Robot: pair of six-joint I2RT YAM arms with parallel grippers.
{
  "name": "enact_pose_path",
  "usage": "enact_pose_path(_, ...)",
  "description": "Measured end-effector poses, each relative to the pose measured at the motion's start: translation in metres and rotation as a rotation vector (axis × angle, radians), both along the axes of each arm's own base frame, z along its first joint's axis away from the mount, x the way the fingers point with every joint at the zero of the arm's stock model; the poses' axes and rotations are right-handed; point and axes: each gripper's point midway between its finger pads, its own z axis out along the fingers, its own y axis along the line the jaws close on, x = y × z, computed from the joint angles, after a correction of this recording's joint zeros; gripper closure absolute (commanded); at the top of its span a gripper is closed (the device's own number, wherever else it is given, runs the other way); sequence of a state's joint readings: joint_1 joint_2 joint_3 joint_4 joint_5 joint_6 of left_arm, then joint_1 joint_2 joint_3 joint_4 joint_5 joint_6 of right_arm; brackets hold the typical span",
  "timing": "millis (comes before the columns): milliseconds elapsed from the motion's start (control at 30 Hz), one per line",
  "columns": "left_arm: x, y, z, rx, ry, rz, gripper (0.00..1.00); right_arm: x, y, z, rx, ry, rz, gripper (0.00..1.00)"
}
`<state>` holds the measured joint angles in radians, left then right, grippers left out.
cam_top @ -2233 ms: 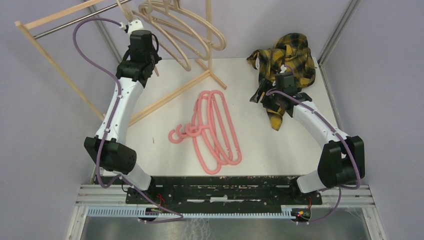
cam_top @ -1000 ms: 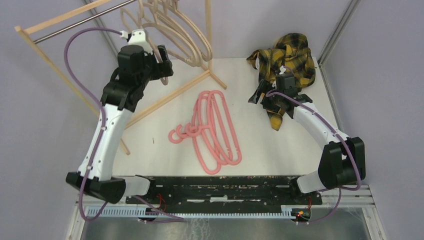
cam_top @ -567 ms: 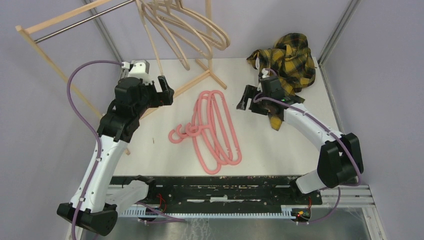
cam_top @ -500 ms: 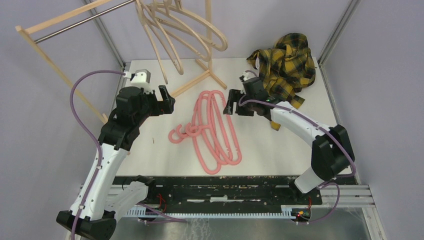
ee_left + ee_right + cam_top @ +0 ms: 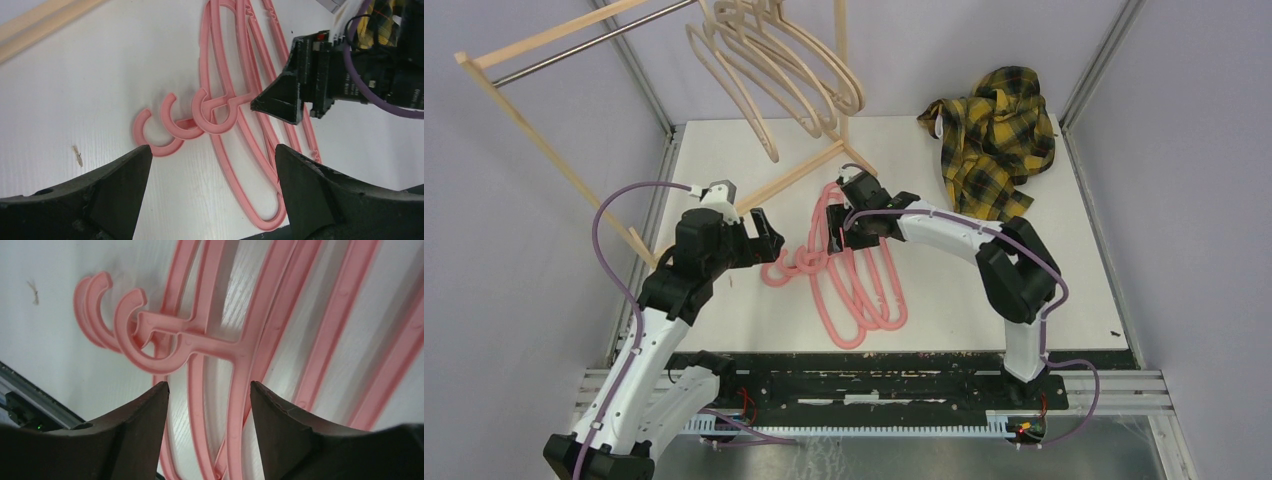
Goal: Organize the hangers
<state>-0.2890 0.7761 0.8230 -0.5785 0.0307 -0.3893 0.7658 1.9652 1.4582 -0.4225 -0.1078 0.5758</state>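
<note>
Both jaws stand apart: the left gripper (image 5: 769, 232) gapes wide just left of the pink hangers' (image 5: 864, 290) hooks, and the right gripper (image 5: 207, 390), narrower, straddles the top hanger's neck, not clamped. Pink hangers lie mid-table; beige hangers (image 5: 774, 60) hang on the far-left rack (image 5: 524, 45).

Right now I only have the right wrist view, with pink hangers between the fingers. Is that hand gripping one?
Observer: No closed grip shows. In the left wrist view the right hand has its tips down at the necks of the pink hangers, jaws apart.
Operator: And the left hand?
Observer: The left hand is open, raised beside the hooks, holding nothing.
Operator: Any hangers hung?
Observer: Only the beige hangers, on the rack. The pink ones lie on the table.
</note>
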Motion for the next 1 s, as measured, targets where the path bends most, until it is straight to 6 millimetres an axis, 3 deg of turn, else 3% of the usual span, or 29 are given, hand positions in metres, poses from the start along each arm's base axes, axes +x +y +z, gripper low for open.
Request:
enact_pose_path(367, 0.002, -0.006, -0.007, -0.026, -0.01, -0.02, 0.01, 0.03, -0.004, -0.04, -0.127, -0.013, -0.057, 0.41)
enact_pose_path(533, 0.0, -0.008, -0.011, -0.03, 0.0, -0.031, 0.01, 0.042, 0.0, -0.043, -0.14, -0.034, -0.073, 0.77)
enact_pose_path(633, 0.0, -0.011, -0.01, -0.038, -0.001, -0.043, 0.01, 0.05, 0.003, -0.041, -0.135, -0.054, -0.084, 0.94)
enact_pose_path(700, -0.001, -0.011, -0.009, -0.042, -0.004, -0.048, 0.01, 0.051, 0.001, -0.042, -0.144, -0.06, -0.094, 0.99)
enact_pose_path(833, -0.003, -0.015, -0.007, -0.053, -0.008, -0.066, 0.01, 0.056, -0.003, -0.042, -0.163, -0.08, -0.116, 0.99)
enact_pose_path(867, -0.003, -0.015, -0.007, -0.055, -0.009, -0.069, 0.01, 0.057, -0.004, -0.042, -0.168, -0.084, -0.122, 0.89)
enact_pose_path(933, -0.002, -0.016, -0.006, -0.059, -0.014, -0.073, 0.01, 0.059, -0.006, -0.041, -0.175, -0.093, -0.132, 0.57)
enact_pose_path(1000, -0.002, -0.018, -0.004, -0.066, -0.02, -0.081, 0.01, 0.061, -0.01, -0.039, -0.191, -0.104, -0.142, 0.46)
